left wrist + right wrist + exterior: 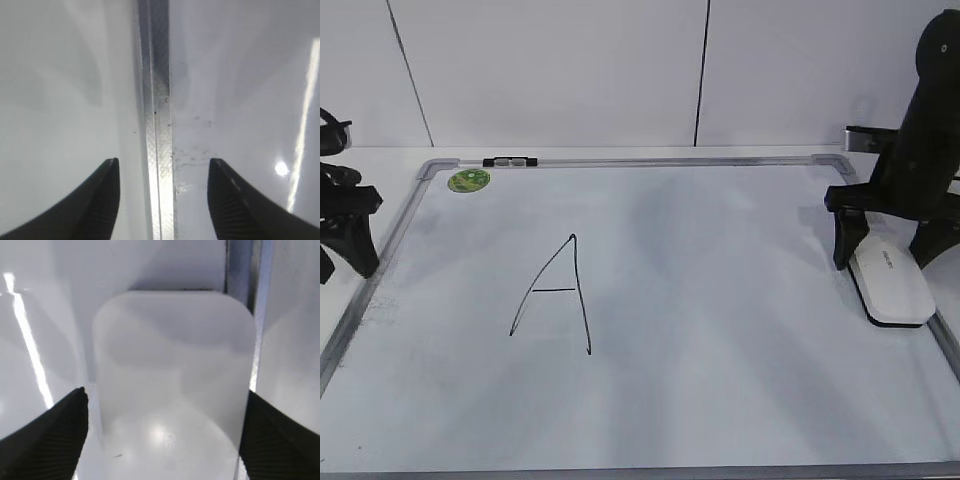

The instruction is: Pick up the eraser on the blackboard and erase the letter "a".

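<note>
1. The blackboard (720,330) fills most of the exterior view. The only writing on it is a tall capital "A" (555,295), left of centre. No small cursive "a" shows anywhere on the surface. The erasing is still to be done.
2. The right tool (890,250) stands at the right edge of the frame. Its fingers are spread wide, one on either side of the eraser, and clamp nothing. The right wrist view shows a gap on both sides.
3. The left tool (164,200) waits at the left edge, fingers apart over the board's frame, holding nothing.
4. The eraser (892,285) lies flat at the board's right edge, lower right of the exterior view, just inside the frame. It appears not yet lifted.
5. A green sticker (468,180) sits in the upper left corner.
</note>
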You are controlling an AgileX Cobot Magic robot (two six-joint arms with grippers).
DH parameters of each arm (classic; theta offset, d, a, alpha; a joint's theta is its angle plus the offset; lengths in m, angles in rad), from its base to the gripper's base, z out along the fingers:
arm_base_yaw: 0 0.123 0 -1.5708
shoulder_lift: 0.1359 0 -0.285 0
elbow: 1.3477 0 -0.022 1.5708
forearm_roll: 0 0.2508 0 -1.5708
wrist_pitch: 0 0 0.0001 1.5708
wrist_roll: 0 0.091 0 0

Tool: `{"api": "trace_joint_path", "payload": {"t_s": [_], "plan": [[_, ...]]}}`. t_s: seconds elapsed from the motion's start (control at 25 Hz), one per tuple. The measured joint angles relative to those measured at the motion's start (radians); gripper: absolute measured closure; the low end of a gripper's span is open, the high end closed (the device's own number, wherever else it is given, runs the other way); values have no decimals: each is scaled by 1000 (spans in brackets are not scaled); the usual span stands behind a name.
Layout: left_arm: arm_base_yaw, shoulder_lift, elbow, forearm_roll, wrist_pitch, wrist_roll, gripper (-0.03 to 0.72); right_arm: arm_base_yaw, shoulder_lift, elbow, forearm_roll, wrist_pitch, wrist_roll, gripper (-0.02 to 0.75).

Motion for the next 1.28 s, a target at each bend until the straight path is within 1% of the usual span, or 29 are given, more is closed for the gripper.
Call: {"api": "trace_joint_path", "payload": {"t_s": [0.2, 0.56, 0.96, 1.28], "plan": [[0, -35, -48, 7, 41, 0, 264, 0, -18, -25, 0, 2, 0, 62], [0, -223, -71, 33, 99, -30, 260, 0, -160, -29, -2, 2, 0, 68], [0, -467, -71, 34, 141, -53, 260, 0, -465, -11, -2, 11, 0, 78], [0, -705, -71, 76, 166, -78, 260, 0, -738, 116, -12, 30, 0, 89]]}}
